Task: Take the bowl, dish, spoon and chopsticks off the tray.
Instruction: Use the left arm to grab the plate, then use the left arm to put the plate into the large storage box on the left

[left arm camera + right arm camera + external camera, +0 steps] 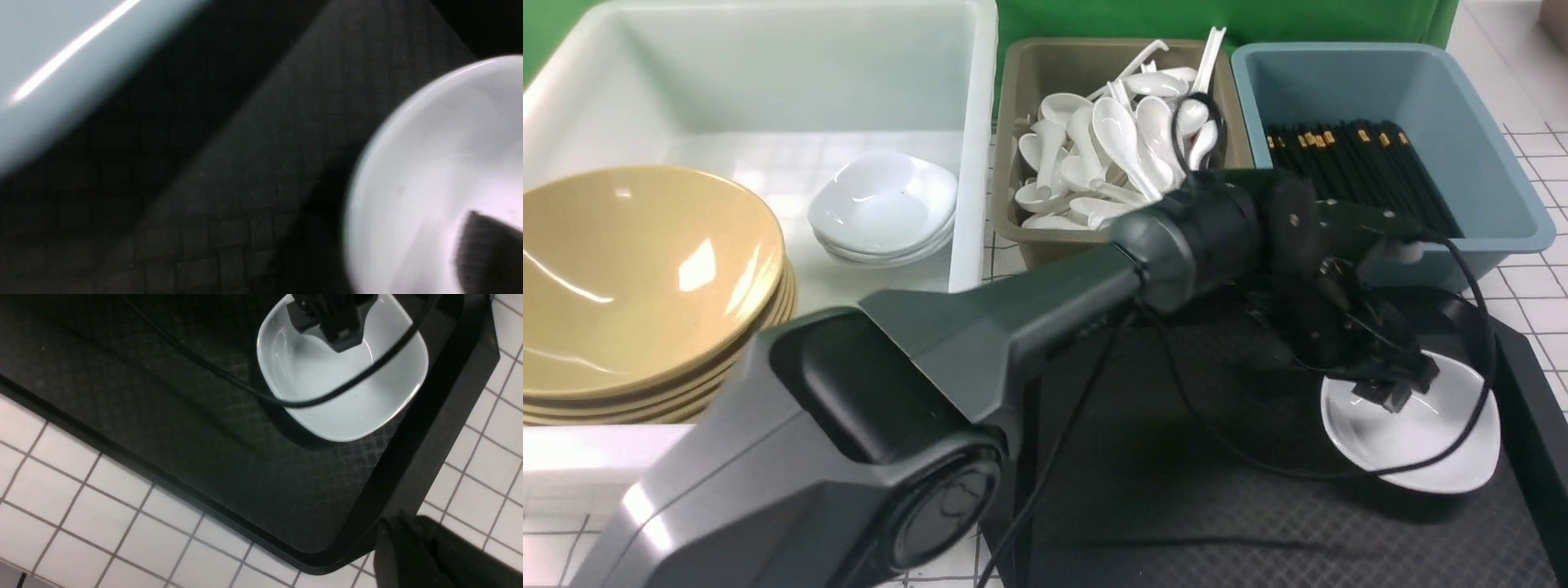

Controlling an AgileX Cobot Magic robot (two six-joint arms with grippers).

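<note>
Rightward, the dish [1429,445] sits near the tray's [1217,523] rim, open surface leftward.

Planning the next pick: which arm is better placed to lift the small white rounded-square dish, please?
Left: the left end effector is over the small white dish on the black plastic tray. The right end effector is shut, apart from the dish.
</note>
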